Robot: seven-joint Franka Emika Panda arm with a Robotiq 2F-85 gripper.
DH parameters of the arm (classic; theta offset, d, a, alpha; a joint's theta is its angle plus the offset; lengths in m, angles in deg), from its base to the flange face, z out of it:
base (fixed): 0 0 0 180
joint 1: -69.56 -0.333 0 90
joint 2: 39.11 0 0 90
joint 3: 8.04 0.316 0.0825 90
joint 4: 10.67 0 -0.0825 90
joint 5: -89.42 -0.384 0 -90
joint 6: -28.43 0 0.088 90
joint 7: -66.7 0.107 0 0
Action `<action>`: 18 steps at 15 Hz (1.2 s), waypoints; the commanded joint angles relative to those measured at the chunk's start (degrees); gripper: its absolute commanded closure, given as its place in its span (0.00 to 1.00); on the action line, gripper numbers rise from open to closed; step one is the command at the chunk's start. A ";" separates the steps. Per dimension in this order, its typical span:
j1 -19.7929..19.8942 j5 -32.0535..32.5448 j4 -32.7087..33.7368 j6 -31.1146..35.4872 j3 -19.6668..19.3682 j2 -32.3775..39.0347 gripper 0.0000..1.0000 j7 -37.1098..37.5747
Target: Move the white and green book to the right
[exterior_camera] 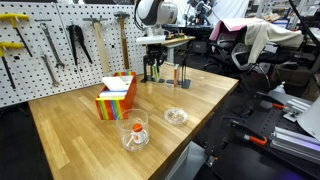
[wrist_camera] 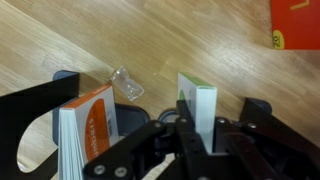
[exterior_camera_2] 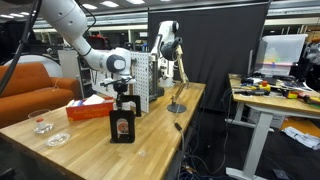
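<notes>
One wooden tabletop (exterior_camera: pixel 70 125): it carried everything in the scene, with a tool pegboard (exterior_camera: pixel 60 45) standing along its far edge.
Panda arm (exterior_camera_2: pixel 70 30): it reached down over the table end near the pegboard.
Rainbow-striped box (exterior_camera: pixel 116 97): it stood well apart from the task's thing and out of the way.
Gripper (wrist_camera: pixel 201 125): its jaws were drawn narrow, one on each cover of the white and green book, and looked pressed against it. Nothing else was in its hold.
White and green book (wrist_camera: pixel 198 100): it stood upright on edge directly below the wrist, green spine edge facing the camera. The wrist view did not show whether its lower edge rested on the wood.
Book's handling: thin and short, so probably light. The boards looked stiff enough for a pinch across the covers, but a smooth cover could slip.
Book's hold point: across both covers near the top edge and about mid-length seemed best, so it would hang straight rather than swing.
Orange-and-white book (wrist_camera: pixel 90 125): it stood upright beside the task's book with a clear gap between them, on the left in the wrist view, and could topple if brushed.
Drinking glass and shallow glass dish: both sat nearer the front edge, fragile and worth avoiding.
Small clear glass piece (wrist_camera: pixel 125 82): it lay on the wood between the two books' far ends.
</notes>
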 commanded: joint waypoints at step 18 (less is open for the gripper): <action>3.60 -7.42 -4.00 11.07 0.75 1.22 0.96 -1.64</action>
